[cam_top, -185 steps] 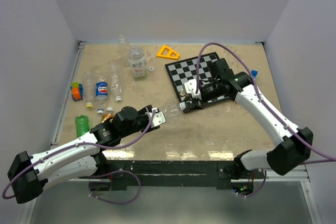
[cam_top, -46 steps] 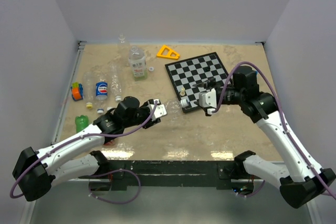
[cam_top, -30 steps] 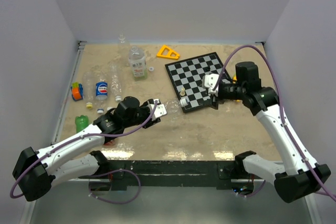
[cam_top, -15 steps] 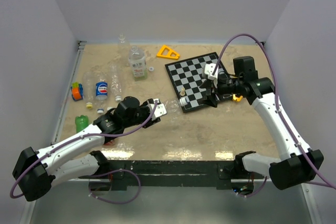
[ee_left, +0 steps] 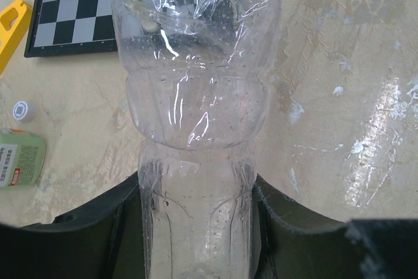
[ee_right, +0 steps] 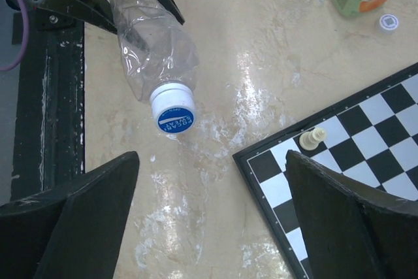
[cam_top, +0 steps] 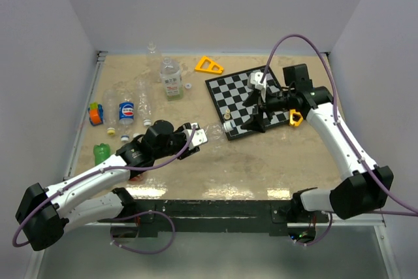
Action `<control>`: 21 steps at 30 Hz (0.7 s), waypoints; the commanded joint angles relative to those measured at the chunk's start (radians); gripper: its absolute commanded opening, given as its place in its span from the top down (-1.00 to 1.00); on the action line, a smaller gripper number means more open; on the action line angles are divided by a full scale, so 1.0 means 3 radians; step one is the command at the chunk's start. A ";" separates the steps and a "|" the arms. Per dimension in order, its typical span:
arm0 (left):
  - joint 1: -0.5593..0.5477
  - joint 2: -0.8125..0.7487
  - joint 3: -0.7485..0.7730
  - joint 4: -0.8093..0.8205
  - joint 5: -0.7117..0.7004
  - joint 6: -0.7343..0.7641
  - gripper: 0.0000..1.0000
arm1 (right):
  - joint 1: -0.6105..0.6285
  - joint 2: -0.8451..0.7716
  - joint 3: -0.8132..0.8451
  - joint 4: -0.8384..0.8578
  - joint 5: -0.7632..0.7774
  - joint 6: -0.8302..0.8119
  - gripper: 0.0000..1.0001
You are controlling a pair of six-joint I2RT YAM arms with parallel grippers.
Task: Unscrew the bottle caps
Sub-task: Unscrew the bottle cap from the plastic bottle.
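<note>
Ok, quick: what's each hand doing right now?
Left hand: closed on the clear bottle, its cap on.
Right hand: open, holding nothing.

Top external: high, behind arm bases point(cam_top: 312, 200), facing down and forward over whole surface point(cam_top: 261, 161); far, wide.
Left wrist: on left hand point(ee_left: 196, 184), looking along fingers point(ee_left: 85, 227); very near clear bottle point(ee_left: 196, 96), which fills frame; chessboard point(ee_left: 78, 11) corner beyond.
Right wrist: on right hand point(ee_right: 210, 157), raised over surface, facing down, middling distance.
All three share clear bottle, chessboard edge.
Both wrist views share labelled bottle point(ee_left: 19, 158), loose white cap point(ee_left: 23, 110).
</note>
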State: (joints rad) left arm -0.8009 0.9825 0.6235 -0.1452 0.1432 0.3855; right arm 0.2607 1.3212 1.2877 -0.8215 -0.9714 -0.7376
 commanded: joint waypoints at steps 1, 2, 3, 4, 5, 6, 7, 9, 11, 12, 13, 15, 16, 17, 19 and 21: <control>-0.0005 -0.0023 -0.0013 0.0075 -0.0017 0.0009 1.00 | 0.0066 0.0167 0.0161 -0.0079 -0.0280 0.0050 -0.96; -0.0010 -0.0018 -0.0008 0.0080 -0.0017 -0.0001 1.00 | 0.0132 0.0213 0.0177 -0.0099 -0.0260 0.0045 -0.96; -0.0005 -0.0018 -0.0008 0.0075 -0.0022 -0.0002 1.00 | 0.0194 0.0259 0.0182 -0.0115 -0.0244 0.0045 -0.96; -0.0005 -0.0018 -0.0013 0.0080 -0.0022 -0.0002 1.00 | 0.0260 0.0310 0.0182 -0.0115 -0.0244 0.0040 -0.96; -0.0005 -0.0018 -0.0008 0.0080 -0.0022 -0.0002 1.00 | 0.0337 0.0320 0.0177 -0.0115 -0.0259 0.0035 -0.96; -0.0005 -0.0018 -0.0013 0.0080 -0.0022 -0.0002 1.00 | 0.0393 0.0331 0.0172 -0.0105 -0.0264 0.0040 -0.96; -0.0010 -0.0018 -0.0008 0.0080 -0.0027 0.0004 1.00 | 0.0444 0.0326 0.0167 -0.0094 -0.0259 0.0045 -0.96; -0.0010 -0.0013 -0.0008 0.0080 -0.0028 -0.0002 1.00 | 0.0481 0.0331 0.0161 -0.0059 -0.0259 0.0081 -0.96; -0.0010 -0.0013 -0.0013 0.0080 -0.0028 -0.0002 1.00 | 0.0481 0.0356 0.0172 -0.0064 -0.0249 0.0091 -0.96; -0.0005 -0.0003 -0.0013 0.0080 -0.0022 0.0004 1.00 | 0.0486 0.0366 0.0172 -0.0074 -0.0249 0.0091 -0.96; -0.0005 -0.0002 -0.0013 0.0085 -0.0022 -0.0001 1.00 | 0.0486 0.0387 0.0167 -0.0079 -0.0254 0.0086 -0.95; -0.0005 -0.0008 -0.0008 0.0085 -0.0022 -0.0002 1.00 | 0.0486 0.0397 0.0177 -0.0079 -0.0275 0.0081 -0.85; -0.0010 -0.0003 -0.0008 0.0085 -0.0027 -0.0002 1.00 | 0.0486 0.0407 0.0192 -0.0074 -0.0280 0.0081 -0.79; -0.0005 -0.0002 -0.0008 0.0080 -0.0028 -0.0002 1.00 | 0.0486 0.0413 0.0197 -0.0079 -0.0280 0.0076 -0.66; -0.0005 -0.0008 -0.0013 0.0085 -0.0033 0.0004 1.00 | 0.0491 0.0423 0.0202 -0.0115 -0.0280 0.0050 -0.44; -0.0005 -0.0013 -0.0013 0.0085 -0.0033 -0.0002 1.00 | 0.0491 0.0423 0.0197 -0.0145 -0.0290 0.0015 -0.18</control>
State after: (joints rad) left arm -0.8009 0.9836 0.6235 -0.1448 0.1410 0.3855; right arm 0.4084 1.4410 1.3048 -0.8440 -1.0180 -0.7284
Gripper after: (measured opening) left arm 0.517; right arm 0.687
